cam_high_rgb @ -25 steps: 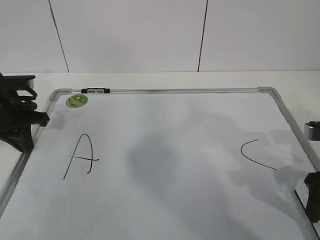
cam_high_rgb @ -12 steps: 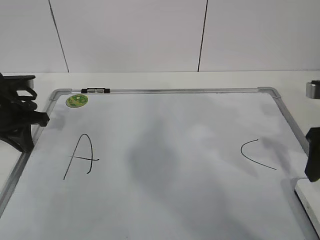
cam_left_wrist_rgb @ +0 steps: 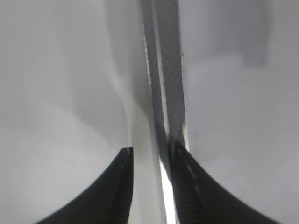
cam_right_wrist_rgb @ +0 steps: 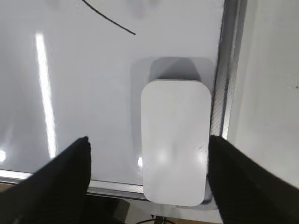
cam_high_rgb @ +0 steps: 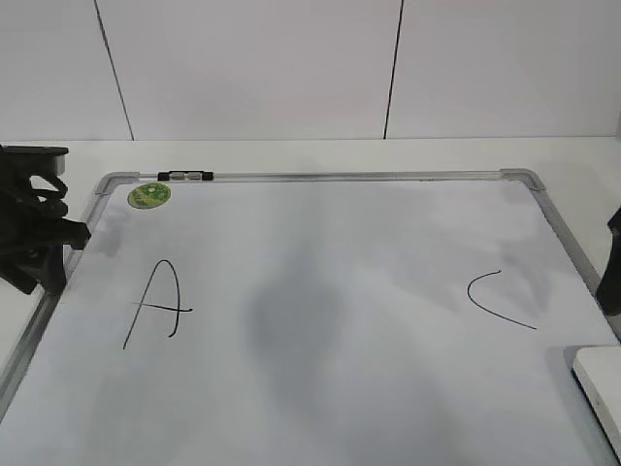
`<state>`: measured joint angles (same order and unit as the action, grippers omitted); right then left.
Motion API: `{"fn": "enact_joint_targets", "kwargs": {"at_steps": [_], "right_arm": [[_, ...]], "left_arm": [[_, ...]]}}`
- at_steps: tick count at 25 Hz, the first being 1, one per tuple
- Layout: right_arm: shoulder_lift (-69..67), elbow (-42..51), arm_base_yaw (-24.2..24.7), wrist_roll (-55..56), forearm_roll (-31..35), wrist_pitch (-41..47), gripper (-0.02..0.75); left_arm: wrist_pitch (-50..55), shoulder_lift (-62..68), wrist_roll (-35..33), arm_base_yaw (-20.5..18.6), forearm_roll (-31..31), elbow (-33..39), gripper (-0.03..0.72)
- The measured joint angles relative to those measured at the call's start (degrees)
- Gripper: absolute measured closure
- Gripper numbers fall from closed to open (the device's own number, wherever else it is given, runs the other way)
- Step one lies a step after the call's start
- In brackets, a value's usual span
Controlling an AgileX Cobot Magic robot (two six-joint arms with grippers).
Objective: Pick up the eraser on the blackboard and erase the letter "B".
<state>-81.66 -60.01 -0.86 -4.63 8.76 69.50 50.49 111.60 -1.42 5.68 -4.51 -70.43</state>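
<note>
The blackboard [cam_high_rgb: 340,252] lies flat on the table. It bears a black "A" [cam_high_rgb: 160,301] at the left and a black "C" [cam_high_rgb: 495,296] at the right. No letter "B" shows; the board between them is bare. The white eraser [cam_high_rgb: 602,383] lies on the board's near right corner, and in the right wrist view [cam_right_wrist_rgb: 175,140] it overlaps the frame. My right gripper [cam_right_wrist_rgb: 149,140] is open and hangs above the eraser, apart from it; it shows at the right edge of the exterior view [cam_high_rgb: 613,262]. My left gripper [cam_high_rgb: 44,243] sits at the board's left frame [cam_left_wrist_rgb: 166,70], its jaws [cam_left_wrist_rgb: 150,151] slightly apart.
A round green sticker [cam_high_rgb: 149,195] and a small black clip [cam_high_rgb: 185,176] are at the board's far left corner. White wall panels stand behind the table. The tail of the "C" stroke [cam_right_wrist_rgb: 110,21] shows beyond the eraser in the right wrist view.
My right gripper has let go of the eraser and moved up and away from it. The eraser stays at the board's near right corner. The left arm has barely moved.
</note>
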Motion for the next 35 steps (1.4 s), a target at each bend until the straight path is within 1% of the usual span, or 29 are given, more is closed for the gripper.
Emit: {"fn": "enact_joint_targets", "kwargs": {"at_steps": [2,6,11,14,18,23,27,29,35], "right_arm": [[2.1,0.0,0.0,0.1,0.0,0.1,0.145],[7.0,0.0,0.0,0.1,0.0,0.4,0.145],[16.1,0.0,0.0,0.1,0.0,0.7,0.146],[21.8,0.0,0.0,0.1,0.0,1.1,0.146],[30.3,0.0,0.0,0.8,0.0,1.7,0.148],[40.5,0.0,0.0,1.6,0.0,2.6,0.148],[49.3,1.4,0.0,1.7,0.0,2.8,0.149],[53.8,3.8,0.0,1.7,0.3,2.9,0.150],[65.8,12.9,0.0,1.8,0.9,3.2,0.152]], "left_arm": [[0.4,-0.4,-0.1,0.0,-0.1,0.0,0.416],[4.8,-1.8,-0.2,0.0,-0.4,-1.8,0.406],[12.5,-7.2,-0.2,0.0,-0.1,-5.5,0.404],[17.4,-10.6,-0.2,0.0,0.2,-6.1,0.404],[18.7,-16.6,-0.2,0.0,0.0,-6.0,0.404],[19.4,-27.8,-0.2,0.0,-1.0,-2.7,0.407],[19.7,-39.2,-0.2,0.0,-1.3,3.1,0.427],[20.1,-44.8,-0.2,0.0,-1.4,6.0,0.432],[20.9,-61.9,-0.2,0.0,-1.4,11.7,0.434]]}}
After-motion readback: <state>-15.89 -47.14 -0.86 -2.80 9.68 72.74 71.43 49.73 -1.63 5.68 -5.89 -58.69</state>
